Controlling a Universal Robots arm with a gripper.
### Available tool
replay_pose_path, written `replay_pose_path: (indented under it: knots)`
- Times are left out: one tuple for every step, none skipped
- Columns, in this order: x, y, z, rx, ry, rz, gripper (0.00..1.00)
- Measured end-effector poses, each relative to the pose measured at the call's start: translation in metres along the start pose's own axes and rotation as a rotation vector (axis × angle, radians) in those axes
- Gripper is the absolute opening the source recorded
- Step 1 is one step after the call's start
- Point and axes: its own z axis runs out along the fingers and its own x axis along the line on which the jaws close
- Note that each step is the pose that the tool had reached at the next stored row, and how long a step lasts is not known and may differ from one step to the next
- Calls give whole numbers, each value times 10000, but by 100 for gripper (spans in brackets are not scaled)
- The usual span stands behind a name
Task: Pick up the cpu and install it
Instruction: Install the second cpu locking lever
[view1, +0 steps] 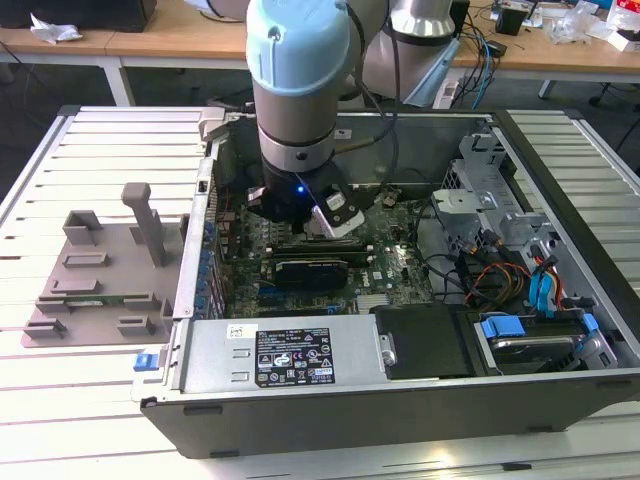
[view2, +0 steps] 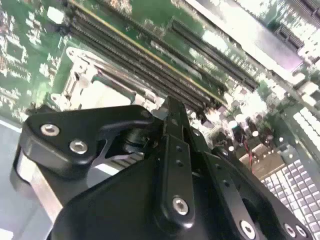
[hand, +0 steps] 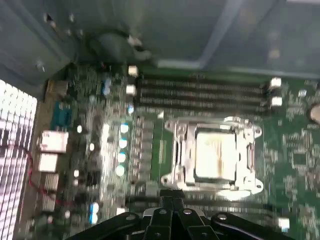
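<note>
One grey fixture plate (view1: 95, 285) sits on the slatted worktop (view1: 60, 390) at the exterior view's left, beside the open computer case (view1: 400, 400). My arm (view1: 300, 90) reaches down into the case over the green motherboard (view1: 395, 270). I see the gripper (hand: 172, 212) with its fingers pressed together and nothing between them in the first wrist view. The cpu (hand: 215, 155) lies flat inside the metal-framed socket (hand: 175, 150), next to the memory slots (hand: 200, 92).
</note>
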Motion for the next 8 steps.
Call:
replay_pose_path:
  knots:
    - [-182,-5,7,246,2,106,11]
    - [-251,-5,11,247,2,115,11]
    - [-306,13,16,248,1,114,11]
    - [-328,94,32,245,0,116,11]
    - [-335,163,43,247,1,115,11]
    - [-340,220,53,246,0,116,11]
    - [-344,271,63,247,1,117,11]
    - [-373,329,77,247,2,113,11]
